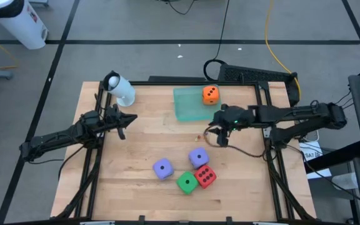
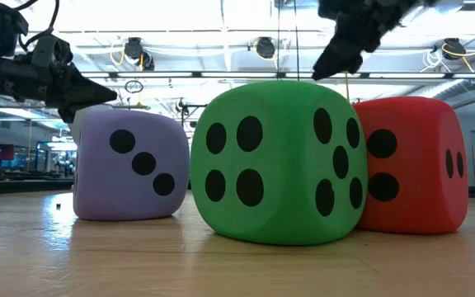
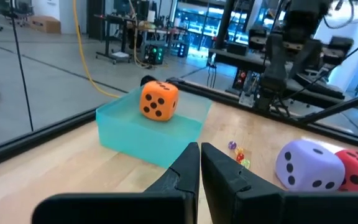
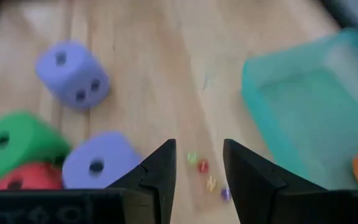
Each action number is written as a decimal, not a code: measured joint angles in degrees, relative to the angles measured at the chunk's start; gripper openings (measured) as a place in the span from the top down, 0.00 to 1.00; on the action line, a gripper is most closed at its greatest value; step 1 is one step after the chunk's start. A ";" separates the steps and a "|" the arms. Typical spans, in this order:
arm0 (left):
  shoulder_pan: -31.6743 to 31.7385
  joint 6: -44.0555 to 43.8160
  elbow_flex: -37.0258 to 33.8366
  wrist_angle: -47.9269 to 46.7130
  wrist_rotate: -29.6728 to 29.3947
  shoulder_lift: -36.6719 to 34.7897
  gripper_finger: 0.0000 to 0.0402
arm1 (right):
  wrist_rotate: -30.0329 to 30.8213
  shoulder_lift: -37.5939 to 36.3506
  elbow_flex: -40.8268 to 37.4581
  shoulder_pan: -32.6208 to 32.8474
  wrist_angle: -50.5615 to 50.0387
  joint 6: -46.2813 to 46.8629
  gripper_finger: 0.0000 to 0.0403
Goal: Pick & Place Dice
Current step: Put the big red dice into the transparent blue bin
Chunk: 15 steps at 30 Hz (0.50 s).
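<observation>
The orange die (image 1: 210,94) (image 3: 159,101) sits inside the translucent green tray (image 1: 187,106) (image 3: 135,134) near the table's far edge. Two purple dice (image 1: 162,168) (image 1: 198,157), the green die (image 1: 187,182) (image 2: 279,161) and the red die (image 1: 205,176) (image 2: 411,165) rest in a cluster on the table near its near edge. My right gripper (image 1: 220,137) (image 4: 199,165) hovers open between tray and cluster, above some tiny coloured bits (image 4: 202,167). My left gripper (image 1: 124,127) (image 3: 199,155) is shut, at the table's left side, touching nothing.
A white cylinder (image 1: 120,89) lies at the table's far left corner. Black frame rails (image 1: 92,162) run along the table's left and right sides. Bare wood (image 1: 149,134) lies between the tray and the dice cluster.
</observation>
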 joint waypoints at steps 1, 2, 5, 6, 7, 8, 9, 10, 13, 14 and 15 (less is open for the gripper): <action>0.00 0.07 0.00 0.10 0.01 0.00 0.94 | 0.27 1.92 3.03 0.88 -3.90 -0.13 0.69; -0.02 0.27 0.00 0.05 0.02 0.00 0.94 | 0.30 3.83 6.16 1.74 -7.83 -0.14 0.69; -0.02 0.46 0.00 -0.17 0.02 0.00 0.94 | 0.27 9.16 13.99 4.79 -19.33 -0.06 0.68; -0.02 0.43 0.00 -0.20 0.04 0.00 0.94 | 0.25 10.85 16.06 6.07 -22.16 -0.38 0.67; -0.02 0.43 0.00 -0.21 0.04 0.00 0.94 | 0.23 12.39 17.97 7.43 -24.51 -0.84 0.66; -0.02 0.43 0.00 -0.28 0.04 0.00 0.94 | 0.23 13.75 19.50 8.70 -26.04 -1.49 0.65; -0.02 0.43 0.00 -0.32 0.07 0.00 0.94 | 0.30 15.05 20.91 9.92 -26.94 -1.66 0.64; -0.02 0.43 0.00 -0.31 0.07 0.00 0.94 | 0.34 16.07 22.05 10.96 -27.04 -1.77 0.62; -0.02 -0.02 0.00 -0.54 0.11 0.00 0.94 | 0.00 18.32 24.80 13.50 -26.13 -1.91 0.56; -0.02 -0.36 0.00 -0.63 0.11 0.00 0.94 | -1.01 18.89 25.46 14.19 -25.62 -2.74 0.53; -0.02 -0.43 0.00 -0.65 0.11 0.00 0.94 | -2.48 19.34 25.82 14.84 -24.98 -3.14 0.50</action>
